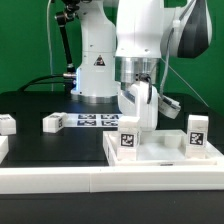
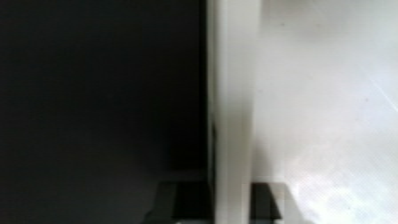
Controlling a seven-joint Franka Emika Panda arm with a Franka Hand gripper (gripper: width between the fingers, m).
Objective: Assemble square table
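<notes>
— On the black table [image 1: 40,105], what's where?

— The white top [image 1: 160,152] lies near the front, toward the exterior view's right, just behind the long white rail [image 1: 110,180]. Two legs stand upright on it: one [image 1: 128,138] at its corner on the exterior view's left, another [image 1: 197,135] at the far right, each showing a tag.

— And the remaining legs?

— One leg [image 1: 52,123] lies on the table left of the marker board [image 1: 98,121]. Another [image 1: 7,124] sits at the exterior view's left edge, well apart from the top.

— Where's the arm?

— The gripper [image 1: 138,100] is down at the top's edge, just behind the left-corner leg.

— Jaws clenched or released?

— Clenched. In the exterior view the fingers blur into the white parts behind. The wrist view shows only a white edge of the top [image 2: 231,100] running between dark table and white surface, with dark fingertips [image 2: 183,198] low in the picture.
</notes>
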